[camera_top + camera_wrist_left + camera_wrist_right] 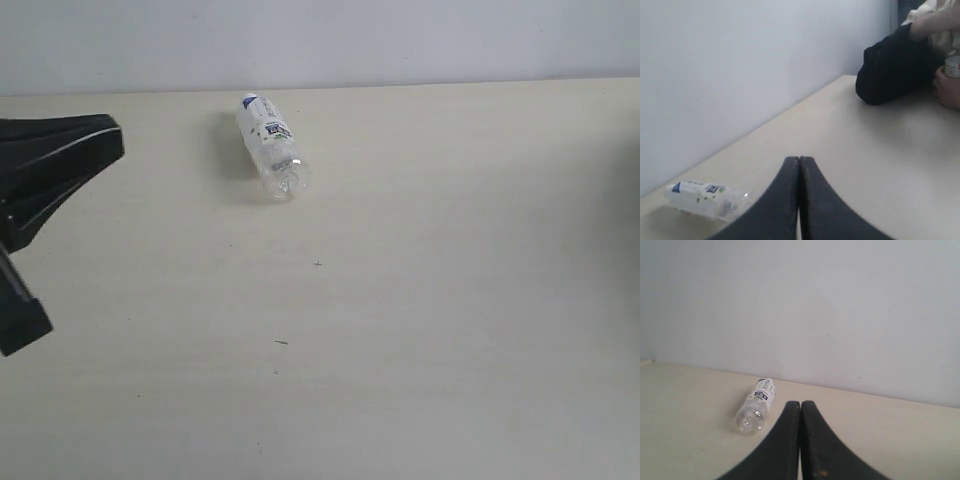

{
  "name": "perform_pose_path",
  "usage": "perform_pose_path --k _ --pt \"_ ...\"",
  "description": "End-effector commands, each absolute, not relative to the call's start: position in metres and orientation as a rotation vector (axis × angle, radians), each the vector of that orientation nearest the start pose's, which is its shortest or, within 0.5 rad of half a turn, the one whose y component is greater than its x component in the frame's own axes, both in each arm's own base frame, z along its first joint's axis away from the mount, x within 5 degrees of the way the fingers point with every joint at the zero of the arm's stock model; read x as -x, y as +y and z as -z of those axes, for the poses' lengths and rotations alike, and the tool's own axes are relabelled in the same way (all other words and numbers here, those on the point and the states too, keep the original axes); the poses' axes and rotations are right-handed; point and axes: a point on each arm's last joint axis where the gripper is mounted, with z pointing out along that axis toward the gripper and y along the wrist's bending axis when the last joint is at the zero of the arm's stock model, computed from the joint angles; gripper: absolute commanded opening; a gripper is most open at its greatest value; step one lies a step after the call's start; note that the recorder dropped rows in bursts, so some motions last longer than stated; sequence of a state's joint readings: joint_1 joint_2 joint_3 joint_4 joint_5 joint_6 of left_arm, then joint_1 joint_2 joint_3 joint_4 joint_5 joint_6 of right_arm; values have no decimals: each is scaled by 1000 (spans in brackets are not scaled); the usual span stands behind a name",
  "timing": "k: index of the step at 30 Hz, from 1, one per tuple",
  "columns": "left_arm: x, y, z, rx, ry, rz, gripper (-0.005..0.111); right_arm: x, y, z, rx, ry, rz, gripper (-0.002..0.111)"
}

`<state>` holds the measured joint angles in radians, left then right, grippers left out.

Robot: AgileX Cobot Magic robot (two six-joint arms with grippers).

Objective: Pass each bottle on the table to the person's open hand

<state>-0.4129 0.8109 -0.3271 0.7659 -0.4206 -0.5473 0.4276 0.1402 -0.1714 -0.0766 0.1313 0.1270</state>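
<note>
One small clear bottle (271,152) with a blue cap lies on its side on the table (450,300) near the back wall; it also shows in the left wrist view as the bottle (705,199) and in the right wrist view as the bottle (756,405). My left gripper (112,137) hovers at the left, well apart from it, with its jaws shut and empty (799,160). My right gripper (800,404) is shut and empty too, pointing toward the wall beside the bottle. A person's hand (946,89) past a black sleeve (892,67) sits at the table's far end; whether it is open I cannot tell.
A pale wall (320,40) runs along the table's back edge just behind the bottle. A few tiny dark specks (281,342) dot the cream surface. Something pale and light-coloured (954,66) rests by the person's hand.
</note>
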Motion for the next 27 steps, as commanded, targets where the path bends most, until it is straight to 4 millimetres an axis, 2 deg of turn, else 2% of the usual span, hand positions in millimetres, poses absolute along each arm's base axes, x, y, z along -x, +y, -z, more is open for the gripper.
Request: perform_pose_path --k 1,4,8,12,16,19,23,27 --pt "-121 -76 -251 -620 1497 463 0 -58 25 -250 290 1565 -361 0" --pt "-108 -76 -242 -629 1418 541 0 -58 25 -250 290 1565 -361 0" --pt "-104 -73 -233 -553 1422 596 0 -58 25 -250 290 1565 -361 0" --pt "-108 -66 -232 -397 1454 607 0 -58 25 -250 290 1565 -361 0" --pt "-115 -55 -234 -158 1482 635 0 -58 25 -250 290 1565 -361 0" --pt "-127 -48 -241 -17 1497 610 0 -58 25 -250 290 1565 -361 0" --pt "-153 -55 -256 3 1576 579 0 -58 25 -250 290 1565 -361 0" --pt "-200 -69 -272 10 1735 530 8 -58 25 -250 290 1565 -361 0"
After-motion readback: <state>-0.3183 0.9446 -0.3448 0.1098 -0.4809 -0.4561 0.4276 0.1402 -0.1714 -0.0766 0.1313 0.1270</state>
